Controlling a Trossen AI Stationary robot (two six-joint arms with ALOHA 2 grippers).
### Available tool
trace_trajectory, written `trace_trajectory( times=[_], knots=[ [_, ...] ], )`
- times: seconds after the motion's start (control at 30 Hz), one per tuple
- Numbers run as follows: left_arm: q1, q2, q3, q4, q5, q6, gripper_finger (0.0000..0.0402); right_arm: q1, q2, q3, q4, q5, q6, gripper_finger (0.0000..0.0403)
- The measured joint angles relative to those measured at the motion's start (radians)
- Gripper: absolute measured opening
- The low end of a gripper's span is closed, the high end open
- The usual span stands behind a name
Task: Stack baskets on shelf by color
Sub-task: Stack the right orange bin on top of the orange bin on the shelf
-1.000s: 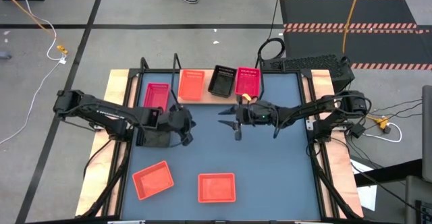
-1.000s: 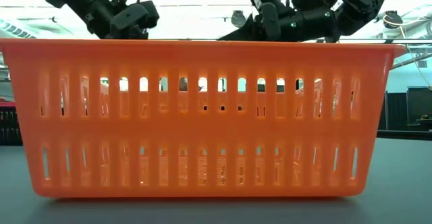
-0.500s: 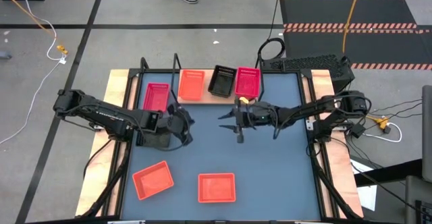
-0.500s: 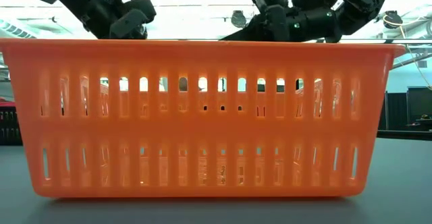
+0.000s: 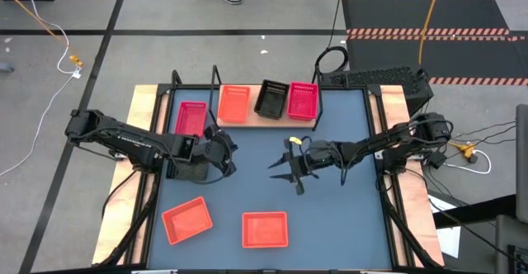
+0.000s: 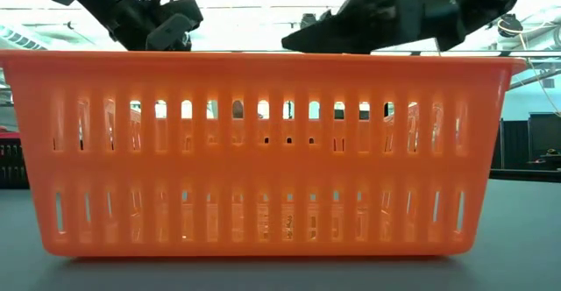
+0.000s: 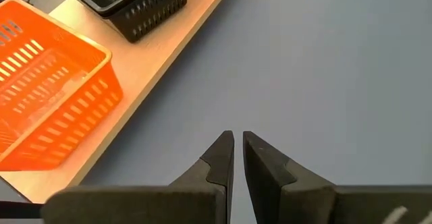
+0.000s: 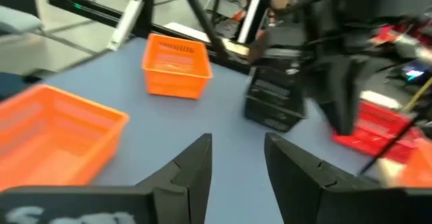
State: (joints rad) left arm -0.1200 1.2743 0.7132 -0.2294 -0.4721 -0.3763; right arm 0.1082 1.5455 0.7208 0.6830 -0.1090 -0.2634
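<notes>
Baskets (image 5: 265,229) look light, stiff; grip a rim. Right hand (image 5: 289,168) spread, left hand (image 7: 237,158) pressed together, both empty.

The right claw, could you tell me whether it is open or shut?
Open: the right claw shows a clear gap between its fingers, with nothing held, above the table.

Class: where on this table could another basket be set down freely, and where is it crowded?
Free: the blue-grey tabletop right of the two orange-red perforated plastic baskets at the near edge. Crowded: the light wooden shelf, with three baskets, and the middle, where the left pincer and open right pincer hover.
</notes>
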Motion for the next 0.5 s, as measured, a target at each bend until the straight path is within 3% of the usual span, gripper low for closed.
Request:
trace_trajectory(
  times=[0.27, 0.5],
  knots=[
    [-0.057, 0.058, -0.001, 0.081, 0.0, -0.046, 0.0037, 0.142, 0.001, 0.0, -0.006, 0.015, 0.159, 0.0132],
    [-0.173, 0.179, -0.001, 0.162, 0.003, -0.056, 0.0037, 0.318, 0.006, 0.002, 0.025, 0.215, 0.175, 0.0132]
  ],
)
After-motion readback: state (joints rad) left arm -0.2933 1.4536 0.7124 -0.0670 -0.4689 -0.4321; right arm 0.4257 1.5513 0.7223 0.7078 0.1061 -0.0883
